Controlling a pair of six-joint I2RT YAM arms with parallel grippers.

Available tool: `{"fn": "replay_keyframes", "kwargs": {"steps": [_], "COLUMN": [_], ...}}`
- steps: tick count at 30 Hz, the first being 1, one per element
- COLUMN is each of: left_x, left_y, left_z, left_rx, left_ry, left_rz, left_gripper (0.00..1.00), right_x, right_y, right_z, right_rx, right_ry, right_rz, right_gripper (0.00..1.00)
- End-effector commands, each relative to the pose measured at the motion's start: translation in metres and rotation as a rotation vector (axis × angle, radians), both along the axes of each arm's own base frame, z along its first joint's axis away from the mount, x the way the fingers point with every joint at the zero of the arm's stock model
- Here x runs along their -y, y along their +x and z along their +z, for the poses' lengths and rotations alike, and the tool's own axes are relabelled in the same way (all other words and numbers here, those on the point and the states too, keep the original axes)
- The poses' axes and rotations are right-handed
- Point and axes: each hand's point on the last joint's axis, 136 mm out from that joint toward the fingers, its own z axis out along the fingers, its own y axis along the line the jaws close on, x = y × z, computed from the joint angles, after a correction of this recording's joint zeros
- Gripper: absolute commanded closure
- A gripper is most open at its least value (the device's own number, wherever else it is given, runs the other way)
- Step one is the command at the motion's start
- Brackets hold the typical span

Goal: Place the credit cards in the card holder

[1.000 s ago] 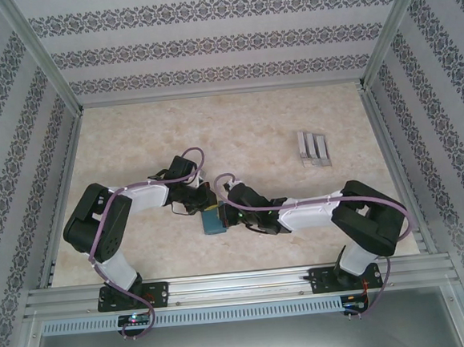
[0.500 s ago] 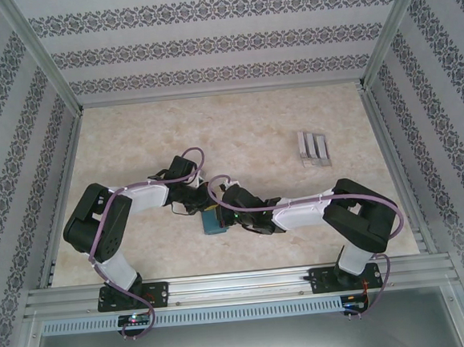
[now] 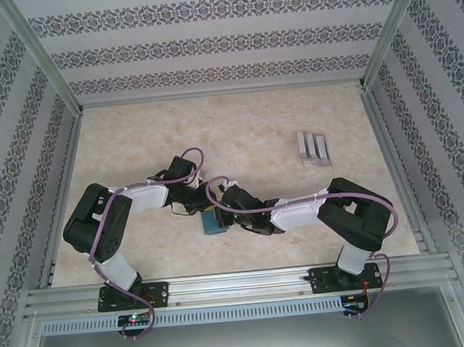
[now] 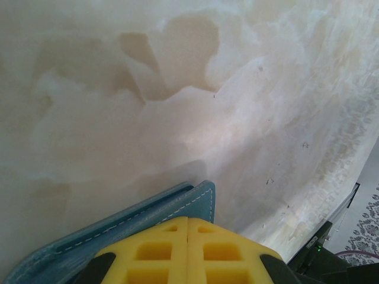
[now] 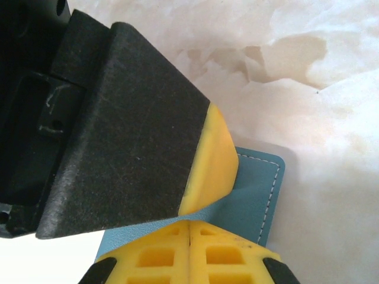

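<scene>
holder (image 3: 215,225) lies near centre of the counter (image 3: 252,124), between the two arms. risk: both end effectors crowd one corner. the left one's finger (image 5: 207,165) hangs over the holder (image 5: 260,195) just ahead of the right end effector (image 5: 188,251), so a small move could knock them together or drag the holder. left end effector (image 4: 188,248) and right are both clenched, tips together. can't tell if either pinches a leaf, so a pull may slip. holder (image 4: 118,228) is teal, white-stitched, round-cornered, thin, two layers at the edge. stand (image 3: 313,149) is far right, well apart.
</scene>
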Motion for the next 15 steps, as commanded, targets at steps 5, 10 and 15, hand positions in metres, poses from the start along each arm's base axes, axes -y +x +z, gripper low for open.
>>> {"fn": "replay_keyframes", "kwargs": {"steps": [5,10,15], "left_x": [-0.016,-0.018,-0.020], "left_y": [-0.012,-0.012,-0.012], "left_z": [-0.027,-0.031,-0.032], "left_rx": [-0.074,-0.079,-0.081], "left_ry": [0.066,0.074,0.071], "left_rz": [0.037,0.040,0.048], "left_gripper": [1.00,1.00,1.00], "right_x": [-0.002,-0.002,0.003], "right_y": [-0.013,-0.021,-0.027], "right_z": [-0.014,-0.020,-0.034], "right_rx": [-0.050,-0.088,-0.134], "right_ry": [-0.052,-0.069,-0.117], "right_rz": [0.063,0.096,0.106], "right_gripper": [1.00,1.00,1.00]}}
